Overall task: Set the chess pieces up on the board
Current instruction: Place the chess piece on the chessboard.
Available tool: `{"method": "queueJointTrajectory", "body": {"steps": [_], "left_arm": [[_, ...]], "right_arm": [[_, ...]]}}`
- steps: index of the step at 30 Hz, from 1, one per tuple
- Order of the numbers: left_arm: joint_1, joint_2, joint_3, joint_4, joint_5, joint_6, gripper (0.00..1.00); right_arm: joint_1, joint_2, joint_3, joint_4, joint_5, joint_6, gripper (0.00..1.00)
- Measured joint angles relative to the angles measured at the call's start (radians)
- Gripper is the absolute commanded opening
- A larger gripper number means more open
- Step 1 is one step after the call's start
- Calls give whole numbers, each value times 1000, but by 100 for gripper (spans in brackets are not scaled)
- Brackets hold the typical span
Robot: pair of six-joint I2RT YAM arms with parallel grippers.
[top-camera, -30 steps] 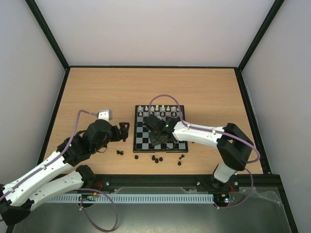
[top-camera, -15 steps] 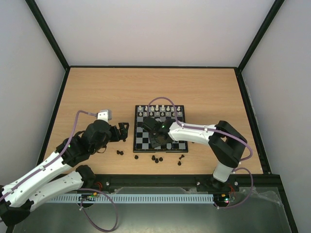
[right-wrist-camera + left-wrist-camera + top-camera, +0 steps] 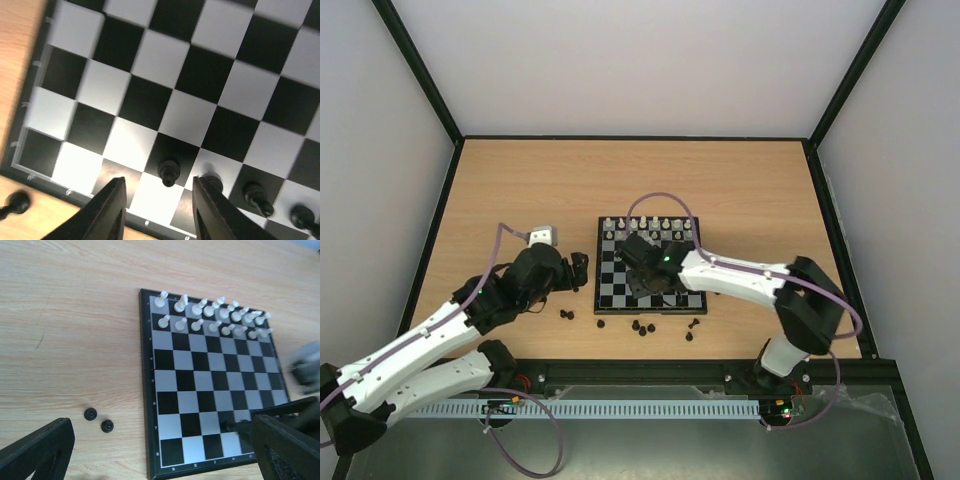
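Observation:
The board (image 3: 612,262) lies mid-table, with white chess pieces (image 3: 650,228) filling its two far rows. My right gripper (image 3: 648,286) hovers low over the board's near-left part. In the right wrist view it (image 3: 158,179) is open, and a black pawn (image 3: 169,173) stands free on a black square between the jaws. Other black pieces (image 3: 255,195) stand in the same row to its right. My left gripper (image 3: 582,268) hangs wide open just left of the board, holding nothing (image 3: 161,421). The white pieces (image 3: 210,315) and the board (image 3: 148,390) show in its view.
Several loose black pieces (image 3: 640,326) lie on the wooden table between the board and the near edge, and a pair (image 3: 567,314) sits off the board's near-left corner (image 3: 98,420). One more (image 3: 15,204) lies just off the board's edge. Black frame rails border the table.
My right gripper has opened and let go of the black pawn, which now stands on the board. The left arm has shifted slightly toward the board.

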Motion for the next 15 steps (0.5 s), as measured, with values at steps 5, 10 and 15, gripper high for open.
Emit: {"method": "queueJointTrajectory", "body": {"steps": [5,10,15], "left_arm": [[11,76,-12,10,-27,-19,99],[63,137,-71,50,-35,-33,99],[120,227,-106,80,-32,-33,97]], "right_arm": [[0,-175,0,12,12,-2,54],[0,-232,0,16,29,-5,53],[0,-237,-3,11,45,-4,53]]}}
